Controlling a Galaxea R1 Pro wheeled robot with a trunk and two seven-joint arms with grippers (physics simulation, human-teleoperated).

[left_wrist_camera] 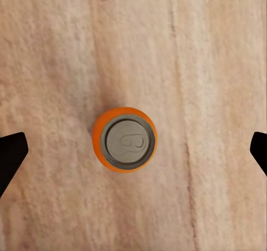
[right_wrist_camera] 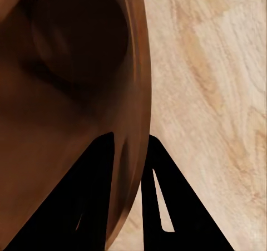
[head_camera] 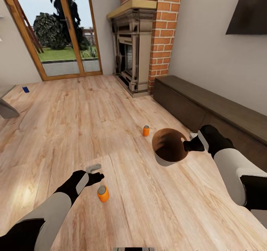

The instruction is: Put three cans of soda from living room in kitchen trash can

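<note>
An orange can of soda (head_camera: 103,193) stands upright on the pale wood floor, and my left gripper (head_camera: 96,173) hangs just above it. In the left wrist view this can (left_wrist_camera: 124,139) sits centred between the two wide-apart black fingertips (left_wrist_camera: 11,156) of the open left gripper (left_wrist_camera: 133,151). A second orange can (head_camera: 146,130) stands farther off, beside the tash can (head_camera: 170,147). The copper-brown tash can is lifted and tilted, with my right gripper (head_camera: 190,145) shut on its rim (right_wrist_camera: 133,95). A dark blue can (head_camera: 25,89) lies far off on the left.
A brick fireplace (head_camera: 133,54) stands ahead, and a low dark cabinet (head_camera: 207,106) runs along the right wall under a black TV (head_camera: 248,9). Glass doors (head_camera: 63,32) open onto a garden. A grey furniture corner (head_camera: 7,110) pokes in at the left edge.
</note>
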